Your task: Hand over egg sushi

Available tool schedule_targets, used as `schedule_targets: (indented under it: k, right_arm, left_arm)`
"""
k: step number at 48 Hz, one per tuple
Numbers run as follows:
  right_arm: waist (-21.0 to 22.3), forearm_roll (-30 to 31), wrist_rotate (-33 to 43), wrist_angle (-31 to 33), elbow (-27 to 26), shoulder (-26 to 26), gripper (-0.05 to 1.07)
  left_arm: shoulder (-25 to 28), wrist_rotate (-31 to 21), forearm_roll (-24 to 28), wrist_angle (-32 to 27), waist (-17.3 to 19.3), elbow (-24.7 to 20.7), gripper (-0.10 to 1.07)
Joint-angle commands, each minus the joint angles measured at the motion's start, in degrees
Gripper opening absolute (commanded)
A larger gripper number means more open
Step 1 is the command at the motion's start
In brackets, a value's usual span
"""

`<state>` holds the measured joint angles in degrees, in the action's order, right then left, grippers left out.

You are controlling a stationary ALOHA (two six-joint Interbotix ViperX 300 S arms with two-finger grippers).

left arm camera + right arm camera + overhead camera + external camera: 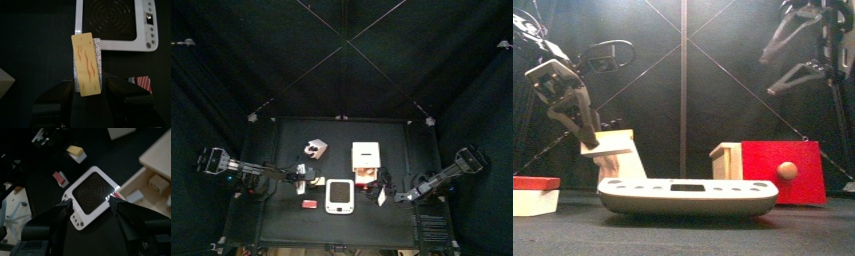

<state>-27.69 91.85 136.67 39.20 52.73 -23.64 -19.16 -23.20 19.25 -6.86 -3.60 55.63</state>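
Observation:
The egg sushi point(85, 60), a pale yellow slab with orange streaks on white rice, stands lengthwise between the jaws of my left gripper point(89, 84), which is shut on its near end. In the front view the left gripper point(589, 132) holds the egg sushi point(617, 155) tilted, left of the table's middle and behind the white stove point(687, 197). My right gripper point(800, 62) hangs high at the right, open and holding nothing. In its own wrist view the right gripper point(90, 202) looks down on the white stove point(93, 190).
A small red piece point(532, 194) lies at the front left, also the red piece point(60, 178). A wooden box point(780, 170) with an open red-fronted drawer stands behind the stove on the right. A pale cube point(314, 150) sits further back.

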Motion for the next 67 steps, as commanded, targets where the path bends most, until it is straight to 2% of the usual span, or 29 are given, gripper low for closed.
schedule_targets:
  k: [1,13,20,30,37,46,67]
  right_arm:
    - [1.32,3.87,-0.09,0.09,-1.67,0.62,0.92]
    - [3.08,7.47,0.00,0.09,-4.22,4.57,0.92]
    - [3.16,9.49,0.00,0.00,-5.80,6.24,0.92]
    - [3.69,9.93,0.09,0.09,-9.40,8.79,0.93]
    - [3.87,13.10,0.00,0.09,-11.95,10.81,0.93]
    - [3.87,18.02,0.09,-0.53,-13.71,13.27,0.93]
    - [4.92,20.21,-0.18,-0.70,-16.44,16.79,0.93]
  left_arm:
    - [-0.09,0.09,-0.97,3.52,-0.18,-2.11,0.60]
    - [-0.18,0.18,-0.97,13.54,-0.53,-3.69,0.60]
    - [-0.09,0.26,-0.09,17.40,-0.79,-4.48,0.60]
    - [0.44,0.44,4.22,21.80,-1.14,-5.01,0.60]
    - [1.32,0.26,8.79,24.79,-1.76,-5.19,0.60]
    - [1.85,0.26,9.84,25.84,-1.76,-5.89,0.60]
    - [2.37,0.35,9.84,26.10,-1.85,-6.06,0.60]
